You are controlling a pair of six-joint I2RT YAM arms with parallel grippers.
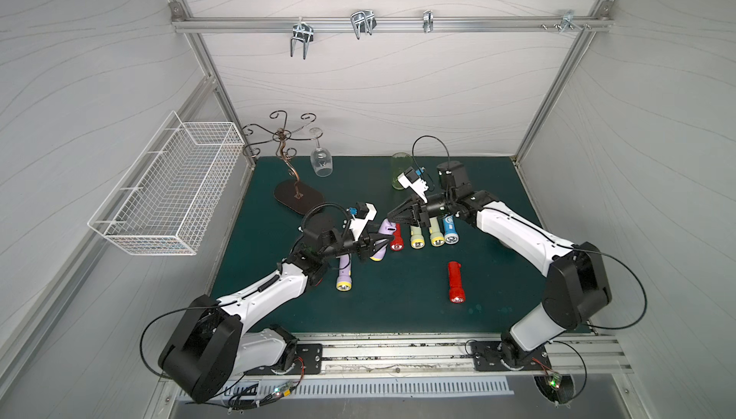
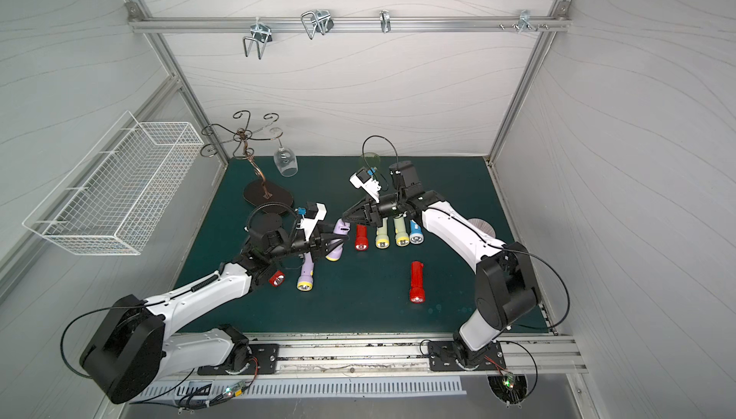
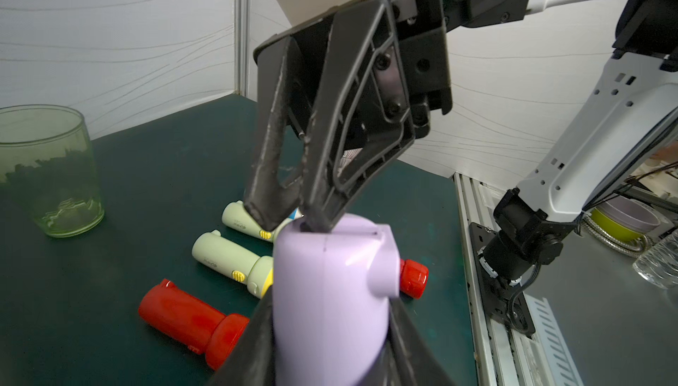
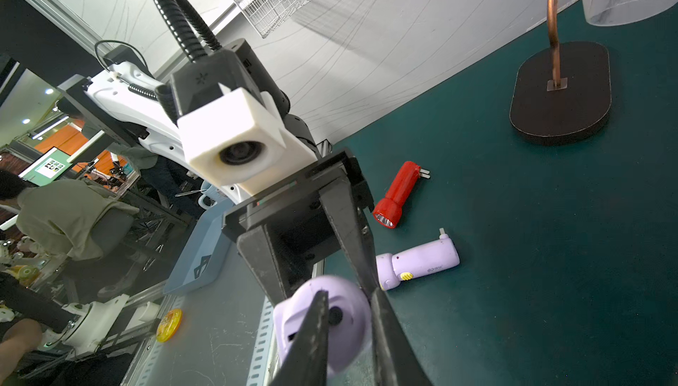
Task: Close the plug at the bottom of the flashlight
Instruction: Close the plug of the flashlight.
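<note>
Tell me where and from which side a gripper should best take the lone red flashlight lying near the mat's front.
Probably grip the red flashlight on its slim barrel, behind the wider head, coming straight down with the jaws across it: it lies flat with bare mat on both sides.

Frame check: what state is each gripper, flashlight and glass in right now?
left gripper: shut on the held purple flashlight.
right gripper: jaws slightly apart, one tip on that flashlight's bottom end.
second purple flashlight: lying flat, plug prong sticking out.
red flashlight near it: lying flat, prongs out.
wine glass: hanging upside down from the rack.
green glass: upright, empty.
</note>
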